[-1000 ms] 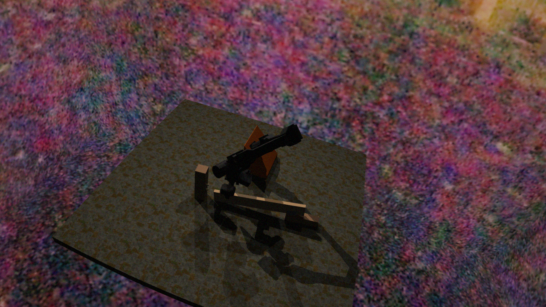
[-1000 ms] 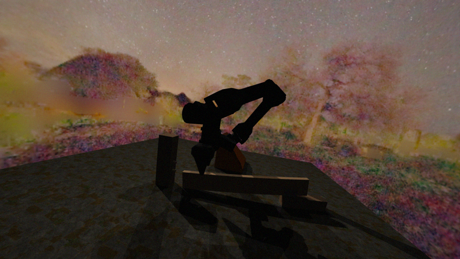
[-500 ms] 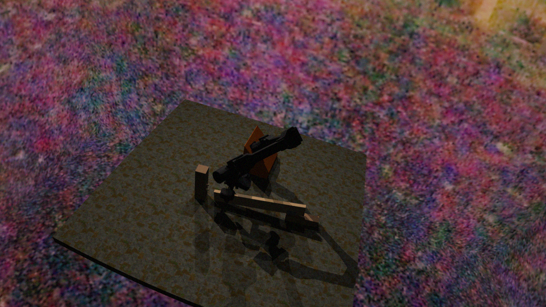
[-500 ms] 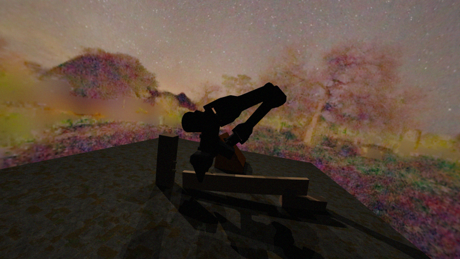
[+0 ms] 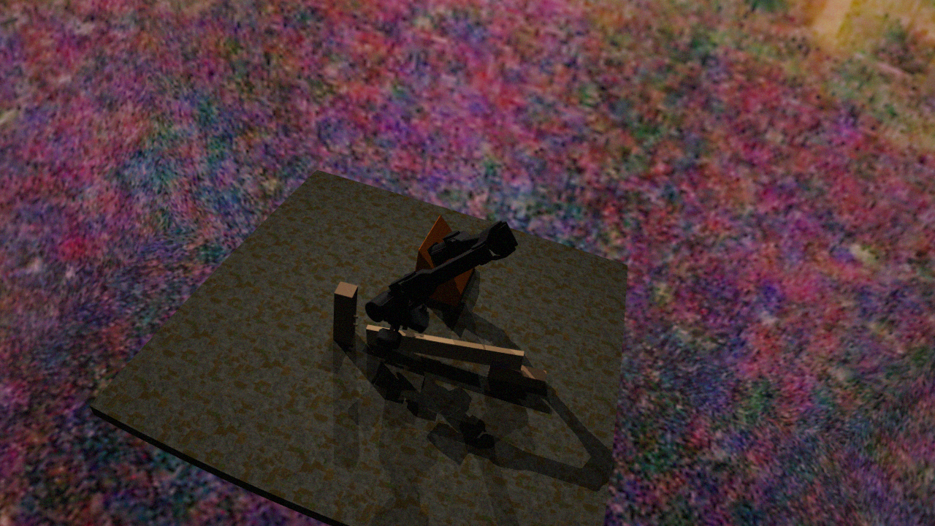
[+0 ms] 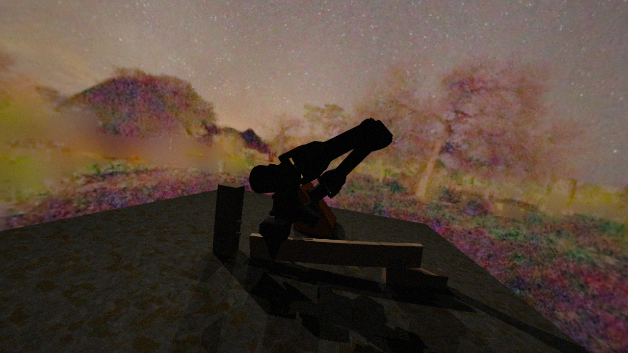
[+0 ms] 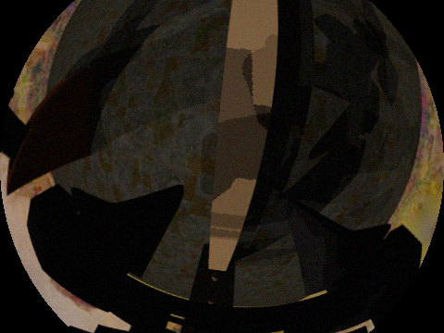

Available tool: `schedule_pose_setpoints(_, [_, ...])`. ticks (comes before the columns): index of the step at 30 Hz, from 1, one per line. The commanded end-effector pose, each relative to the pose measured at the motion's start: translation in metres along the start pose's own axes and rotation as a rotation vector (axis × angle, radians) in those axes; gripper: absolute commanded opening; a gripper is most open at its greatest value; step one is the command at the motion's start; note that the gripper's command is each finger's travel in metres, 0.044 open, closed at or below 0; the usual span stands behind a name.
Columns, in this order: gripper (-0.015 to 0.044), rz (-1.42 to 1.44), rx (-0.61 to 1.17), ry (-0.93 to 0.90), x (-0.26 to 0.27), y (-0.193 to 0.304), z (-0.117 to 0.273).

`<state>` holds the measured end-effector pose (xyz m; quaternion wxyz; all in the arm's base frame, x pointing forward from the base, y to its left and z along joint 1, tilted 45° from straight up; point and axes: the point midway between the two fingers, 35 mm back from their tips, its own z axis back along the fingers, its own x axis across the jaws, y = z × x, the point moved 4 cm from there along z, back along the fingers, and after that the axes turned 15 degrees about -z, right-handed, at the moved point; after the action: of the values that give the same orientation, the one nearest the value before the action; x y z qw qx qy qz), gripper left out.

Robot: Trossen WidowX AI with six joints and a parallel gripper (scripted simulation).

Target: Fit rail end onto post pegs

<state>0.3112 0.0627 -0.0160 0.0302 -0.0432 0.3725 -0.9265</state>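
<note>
The wooden rail (image 5: 457, 348) (image 6: 351, 253) (image 7: 240, 153) has its far end on the low footboard block (image 5: 535, 380) (image 6: 417, 279) and its near end down by the table, slightly tilted. A gap separates this end from the upright post (image 5: 344, 318) (image 6: 226, 219) (image 7: 225, 289). Two short pegs (image 6: 239, 233) stick out of the post towards the rail. My gripper (image 5: 392, 338) (image 6: 276, 251) (image 7: 236, 198) is open, pointing down, with its fingers on either side of the rail near the near end. It holds nothing. The holes in the rail's end are hidden.
An orange wedge-shaped block (image 5: 457, 291) (image 6: 324, 219) (image 7: 60, 129) stands behind the rail, by the arm's base. The dark speckled table top (image 5: 229, 366) (image 6: 109, 272) carries long shadows of the arm. The scene is dim.
</note>
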Motion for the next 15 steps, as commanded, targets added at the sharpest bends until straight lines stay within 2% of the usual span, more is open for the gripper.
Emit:
schedule_pose_setpoints(1, [0.0440,-0.014,-0.006,-0.014,0.0047,0.0012,-0.0103])
schedule_pose_setpoints(7, [0.0440,-0.014,-0.007,-0.015,0.0055,0.0009,-0.0155])
schedule_pose_setpoints(15, [0.0230,-0.014,-0.007,-0.015,0.0055,0.0009,-0.0155])
